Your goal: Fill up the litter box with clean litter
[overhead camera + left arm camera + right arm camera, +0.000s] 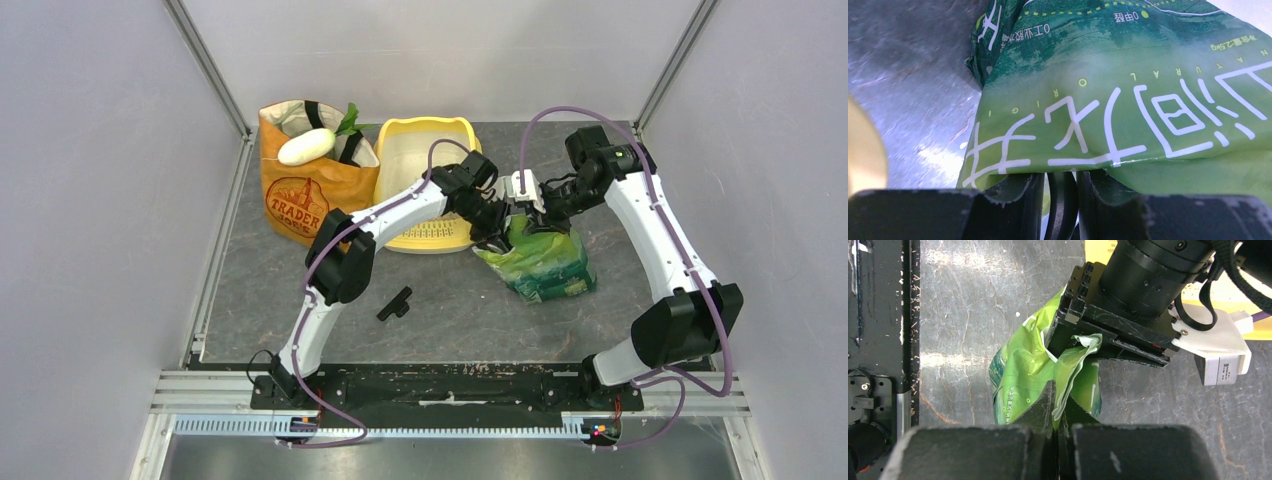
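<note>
The yellow litter box [425, 182] lies at the back of the table; its pale basin shows no grains. No clean litter shows in any view. Just right of the box stands a green foil bag [542, 262], with both grippers at its crumpled top. My right gripper [1055, 405] is shut on a thin flap of the bag's top edge [1075, 365]. My left gripper [497, 228] meets the same edge from the box side; its fingers [1018, 192] are at the bag's top, with a dark fold pinched between them.
An orange paper grocery bag [305, 190] holding a white radish stands left of the litter box. A small black piece [395, 303] lies on the table nearer the bases. The black base rail [878, 315] runs along the near edge.
</note>
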`<state>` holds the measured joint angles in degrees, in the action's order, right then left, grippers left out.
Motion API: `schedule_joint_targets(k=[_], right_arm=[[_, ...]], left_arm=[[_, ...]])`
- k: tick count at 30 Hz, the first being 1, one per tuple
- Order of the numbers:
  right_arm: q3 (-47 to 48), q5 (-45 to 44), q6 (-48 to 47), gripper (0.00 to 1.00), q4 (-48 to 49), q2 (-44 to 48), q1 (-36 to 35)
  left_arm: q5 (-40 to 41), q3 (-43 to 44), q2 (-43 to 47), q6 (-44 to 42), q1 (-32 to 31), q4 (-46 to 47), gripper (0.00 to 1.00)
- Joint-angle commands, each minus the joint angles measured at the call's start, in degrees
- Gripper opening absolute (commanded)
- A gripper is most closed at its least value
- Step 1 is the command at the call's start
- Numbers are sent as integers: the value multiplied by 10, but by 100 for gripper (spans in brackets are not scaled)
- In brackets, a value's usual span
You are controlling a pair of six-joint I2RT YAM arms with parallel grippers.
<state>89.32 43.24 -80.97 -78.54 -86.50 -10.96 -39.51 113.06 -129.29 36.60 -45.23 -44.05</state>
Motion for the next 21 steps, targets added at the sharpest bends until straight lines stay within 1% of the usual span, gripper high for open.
schedule_joint_targets(k=[1,2,5,7,10,13,16,18,21], right_arm=[[0,58,10,0,29,18,-6],[-1,57,11,0,29,21,-5],[1,55,12,0,26,26,-2],[11,54,15,0,22,30,1],[26,54,14,0,9,35,7],[36,54,9,0,-6,44,16],[46,54,6,0,-21,55,28],[53,53,2,0,-29,62,37],[68,55,-4,0,-39,67,53]], left_arm=[[-35,-80,-10,71,-24,123,2],[-47,-96,0,74,-23,144,2],[-112,-144,24,114,-12,256,2],[-155,-185,40,173,-2,371,2],[-182,-236,66,229,11,490,2],[-192,-275,93,282,18,581,2],[-200,-321,119,357,32,692,2],[-209,-345,135,386,43,734,2],[-208,-386,173,386,60,726,2]])
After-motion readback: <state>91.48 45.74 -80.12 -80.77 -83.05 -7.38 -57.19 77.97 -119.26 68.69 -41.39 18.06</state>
